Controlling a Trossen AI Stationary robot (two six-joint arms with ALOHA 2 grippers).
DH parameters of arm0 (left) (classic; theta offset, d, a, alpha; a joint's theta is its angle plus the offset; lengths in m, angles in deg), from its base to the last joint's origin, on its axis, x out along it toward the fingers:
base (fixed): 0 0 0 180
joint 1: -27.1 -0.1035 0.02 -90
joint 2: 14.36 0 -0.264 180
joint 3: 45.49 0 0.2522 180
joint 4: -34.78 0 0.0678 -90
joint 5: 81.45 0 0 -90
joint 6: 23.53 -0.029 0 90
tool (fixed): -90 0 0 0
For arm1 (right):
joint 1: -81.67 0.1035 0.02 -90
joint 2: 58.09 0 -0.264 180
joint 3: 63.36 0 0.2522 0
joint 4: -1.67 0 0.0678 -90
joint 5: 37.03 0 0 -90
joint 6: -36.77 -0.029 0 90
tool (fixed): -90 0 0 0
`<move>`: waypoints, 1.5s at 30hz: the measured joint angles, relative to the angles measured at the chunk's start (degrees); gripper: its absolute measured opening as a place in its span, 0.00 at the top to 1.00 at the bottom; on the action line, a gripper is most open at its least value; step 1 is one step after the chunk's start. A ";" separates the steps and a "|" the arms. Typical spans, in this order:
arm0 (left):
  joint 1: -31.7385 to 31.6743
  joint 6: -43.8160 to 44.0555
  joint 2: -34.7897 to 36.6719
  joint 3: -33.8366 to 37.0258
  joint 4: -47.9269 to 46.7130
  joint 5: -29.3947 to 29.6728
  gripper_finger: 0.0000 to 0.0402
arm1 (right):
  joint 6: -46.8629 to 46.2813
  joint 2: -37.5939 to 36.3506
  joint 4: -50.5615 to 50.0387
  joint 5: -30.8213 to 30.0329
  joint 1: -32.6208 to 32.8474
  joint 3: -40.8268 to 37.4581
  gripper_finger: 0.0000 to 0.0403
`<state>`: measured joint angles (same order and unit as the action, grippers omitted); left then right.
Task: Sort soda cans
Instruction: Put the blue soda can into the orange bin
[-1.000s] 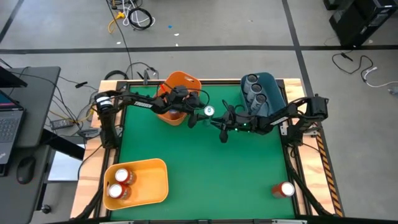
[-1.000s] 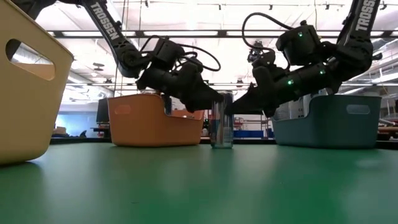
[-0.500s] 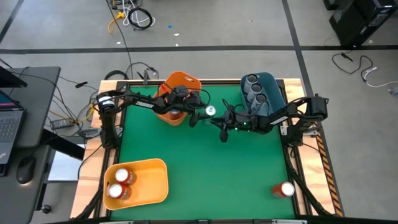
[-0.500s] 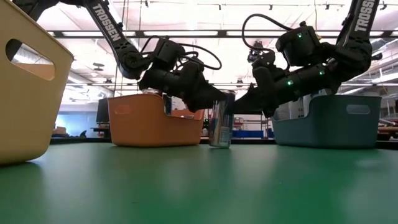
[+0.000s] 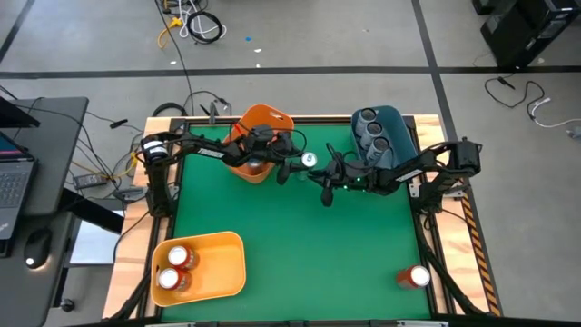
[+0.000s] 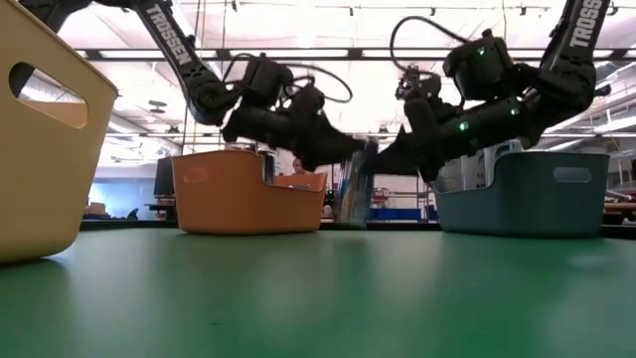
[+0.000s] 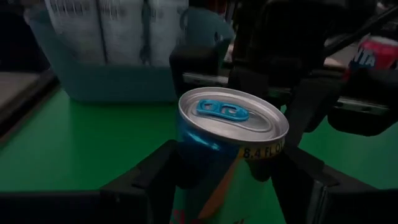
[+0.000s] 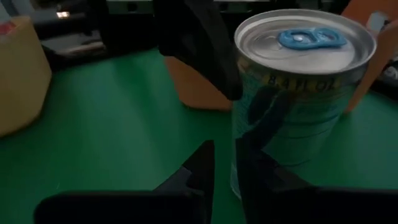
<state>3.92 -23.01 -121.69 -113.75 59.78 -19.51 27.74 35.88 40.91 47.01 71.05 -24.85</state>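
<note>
light-blue can (image 5: 310, 161), upper centre of frame, between orange bin (image 5: 264, 123) and blue bin (image 5: 388, 133), lifted and tilted off the worktop (image 5: 300, 236). left claw (image 5: 292, 166) clamped on can from frame left; right claw (image 5: 324, 181) nearly together, just beside, lower right.

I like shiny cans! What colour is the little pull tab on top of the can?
Light blue, on a silvery lid. The can shows it best in the right wrist view.
</note>
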 joint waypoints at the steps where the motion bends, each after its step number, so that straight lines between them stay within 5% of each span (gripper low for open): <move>1: -0.04 0.02 0.75 0.00 0.18 0.16 0.47 | 0.01 -0.66 0.12 0.00 0.07 0.00 0.86; 9: -2.23 0.18 9.48 -0.22 -0.88 5.57 0.47 | 0.68 -6.63 -2.10 -0.28 1.01 0.02 0.86; 17: -3.23 -4.81 18.24 -0.24 -12.48 28.11 0.47 | 0.93 -9.96 -5.56 -0.22 1.74 0.00 0.86; 23: -3.02 -1.16 18.40 1.84 -11.88 37.67 0.47 | 1.04 -9.79 -5.58 -0.19 1.94 0.00 0.86; 35: -3.04 5.94 17.92 17.37 7.73 40.42 0.47 | 0.23 -9.77 -5.34 0.08 1.96 0.00 0.86; 45: -2.69 7.15 11.18 17.38 14.88 40.80 0.47 | 0.17 -9.77 -5.10 -0.01 1.96 0.00 0.86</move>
<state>1.23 -15.87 -110.51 -96.37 74.67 21.29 27.90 26.12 35.81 46.99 73.01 -24.85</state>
